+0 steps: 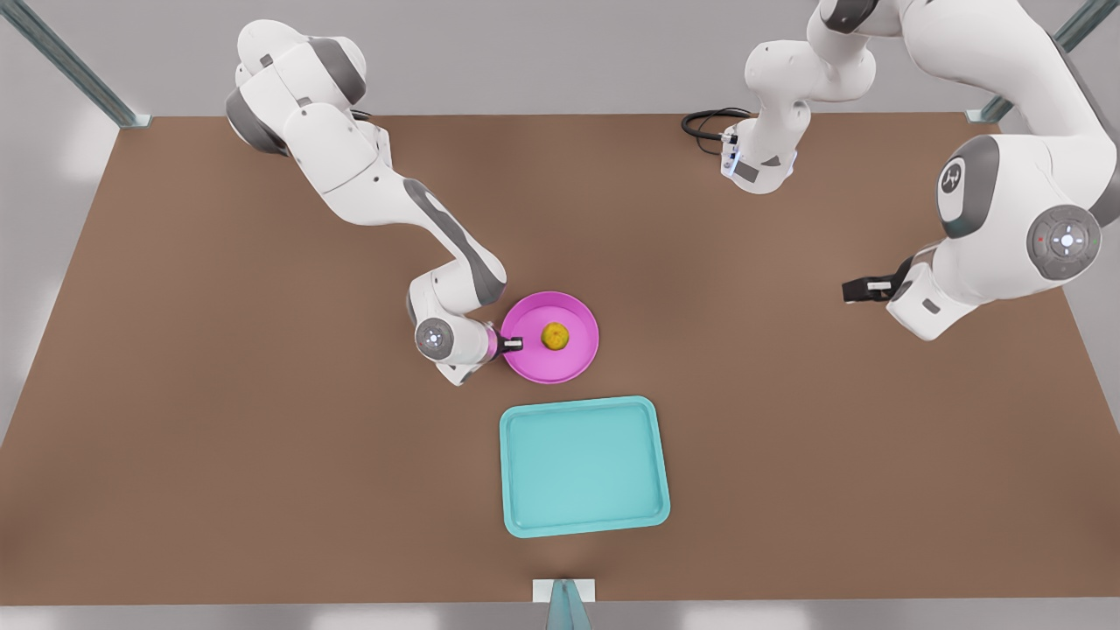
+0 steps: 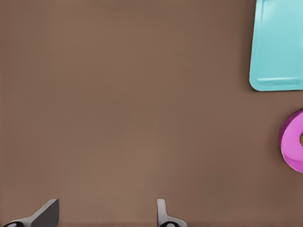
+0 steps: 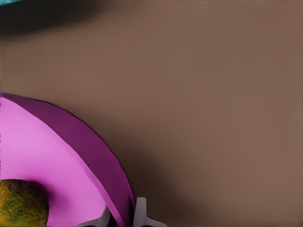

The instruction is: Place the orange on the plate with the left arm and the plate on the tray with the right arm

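Orange [image 1: 555,335] sits on plate [image 1: 551,338]; our right gripper [image 1: 512,344] pinches plate rim; tray [image 1: 584,465] unreached nearby; left gripper [image 2: 106,215] waits wide, well apart.

The right gripper [image 1: 514,344], on the arm at the front view's left, is low over the table with its forearm reaching down from the far left corner. Its two fingers [image 3: 140,213] are pinched close together on the rim of the plate [image 1: 573,360]. The left gripper [image 1: 862,290], on the arm at the front view's right, hangs well above the table and waits, its fingers [image 2: 47,213] spread wide apart and holding nothing.
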